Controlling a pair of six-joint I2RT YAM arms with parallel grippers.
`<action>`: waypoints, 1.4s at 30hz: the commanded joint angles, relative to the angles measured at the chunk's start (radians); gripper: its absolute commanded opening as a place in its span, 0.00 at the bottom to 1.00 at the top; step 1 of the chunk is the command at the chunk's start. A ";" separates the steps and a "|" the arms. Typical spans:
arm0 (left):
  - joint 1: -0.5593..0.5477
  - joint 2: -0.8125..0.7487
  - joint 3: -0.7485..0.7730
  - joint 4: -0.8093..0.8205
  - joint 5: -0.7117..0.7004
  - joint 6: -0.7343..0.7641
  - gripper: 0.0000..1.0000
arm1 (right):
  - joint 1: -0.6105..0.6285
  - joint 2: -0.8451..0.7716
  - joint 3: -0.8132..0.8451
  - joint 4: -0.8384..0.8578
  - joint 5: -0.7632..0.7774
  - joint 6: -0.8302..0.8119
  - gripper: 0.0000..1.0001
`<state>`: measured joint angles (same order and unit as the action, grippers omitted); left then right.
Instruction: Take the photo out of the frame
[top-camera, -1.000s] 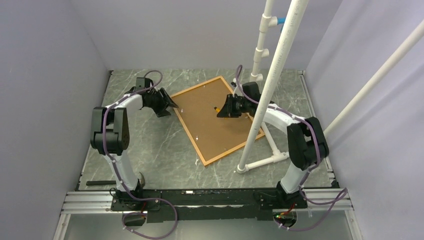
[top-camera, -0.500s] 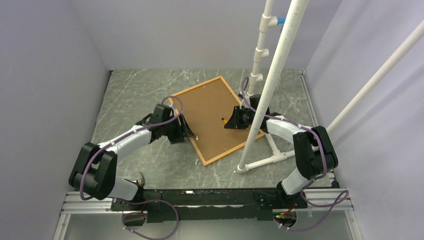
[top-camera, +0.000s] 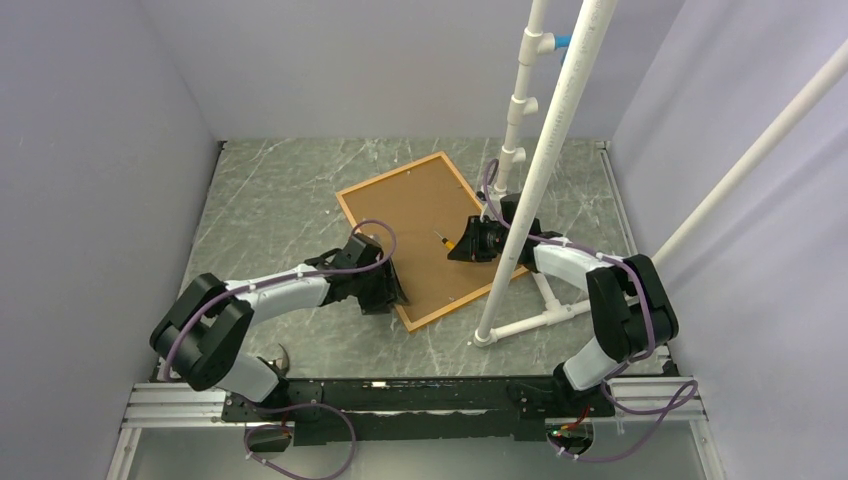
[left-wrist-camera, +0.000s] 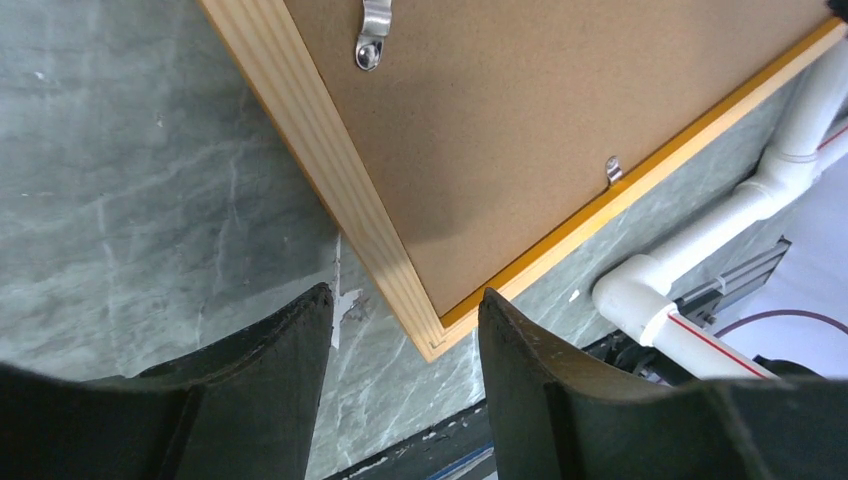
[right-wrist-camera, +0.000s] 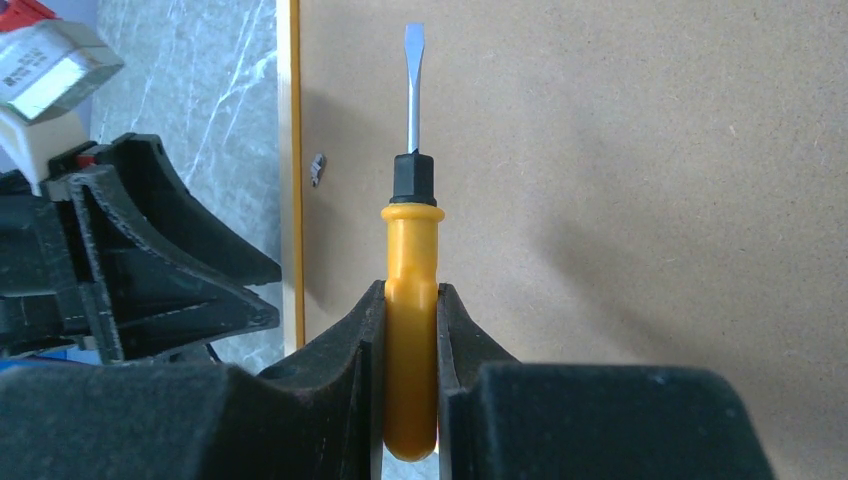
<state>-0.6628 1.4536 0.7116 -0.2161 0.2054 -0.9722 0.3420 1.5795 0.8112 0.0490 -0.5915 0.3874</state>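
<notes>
The orange frame (top-camera: 349, 213) lies face down on the table, with its brown backing board (top-camera: 420, 220) facing up. The photo is hidden under the board. My left gripper (top-camera: 395, 296) is open just above the frame's near-left corner; the left wrist view shows my open left gripper (left-wrist-camera: 405, 300) with its fingers either side of the corner's wooden edge (left-wrist-camera: 320, 170). Metal clips (left-wrist-camera: 370, 35) hold the board. My right gripper (top-camera: 458, 245) is over the board, shut on an orange-handled screwdriver (right-wrist-camera: 411, 240) with its blade pointing towards the left edge.
A white PVC pipe stand (top-camera: 540, 170) rises over the frame's right side, and its base (top-camera: 530, 320) lies on the table by the near-right edge. The pipe base also shows in the left wrist view (left-wrist-camera: 700, 260). Grey walls enclose the table.
My left arm has swung from the frame's far-left corner along its left edge to the near-left corner. My right gripper has shifted slightly to the right with the screwdriver.
</notes>
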 joint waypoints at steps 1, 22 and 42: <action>-0.017 0.026 0.032 0.013 -0.070 -0.031 0.58 | -0.002 -0.050 -0.001 0.065 -0.032 -0.002 0.00; 0.065 0.230 0.137 -0.196 -0.099 0.182 0.06 | -0.001 -0.037 -0.015 0.085 -0.047 0.004 0.00; 0.472 0.183 0.250 -0.411 -0.117 0.613 0.00 | 0.024 0.012 0.016 0.066 -0.064 -0.015 0.00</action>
<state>-0.2436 1.6360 0.9463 -0.5346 0.2031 -0.4419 0.3618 1.5997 0.7971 0.0845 -0.6407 0.3927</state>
